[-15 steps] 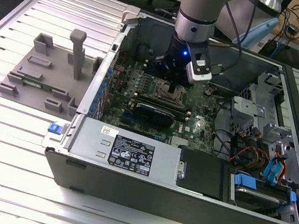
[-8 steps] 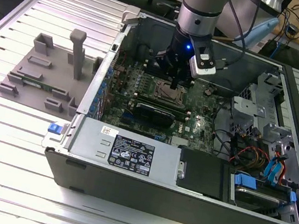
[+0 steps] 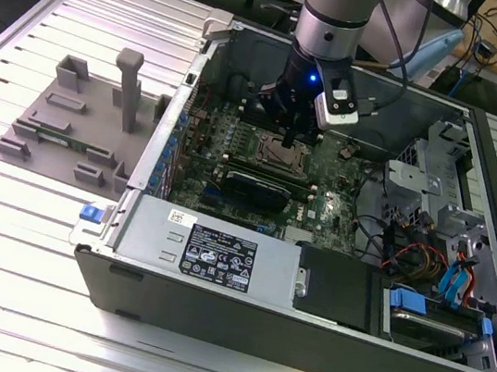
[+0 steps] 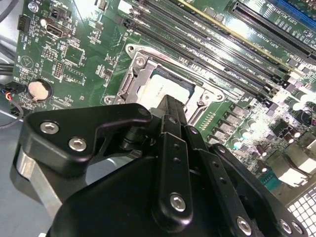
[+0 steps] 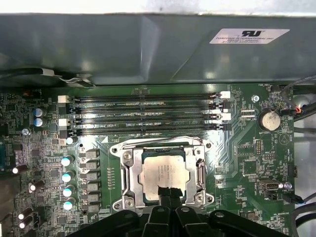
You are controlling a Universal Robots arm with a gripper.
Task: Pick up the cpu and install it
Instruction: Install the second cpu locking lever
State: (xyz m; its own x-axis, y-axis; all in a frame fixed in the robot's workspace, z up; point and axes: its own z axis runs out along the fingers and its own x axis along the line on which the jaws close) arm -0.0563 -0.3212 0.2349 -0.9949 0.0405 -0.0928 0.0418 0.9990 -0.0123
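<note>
You see the cpu [image 5: 163, 173] lying flat in its socket [image 5: 129, 174]; the hand [image 5: 168, 193], fingers pressed together, touches its near edge, probably seating it.

Tool [image 5: 170, 193] low, tips together, pointing down.

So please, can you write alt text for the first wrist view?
The cpu lies in the socket frame on a green motherboard, with the gripper at its near edge. Four black memory slots run beyond the socket.
</note>
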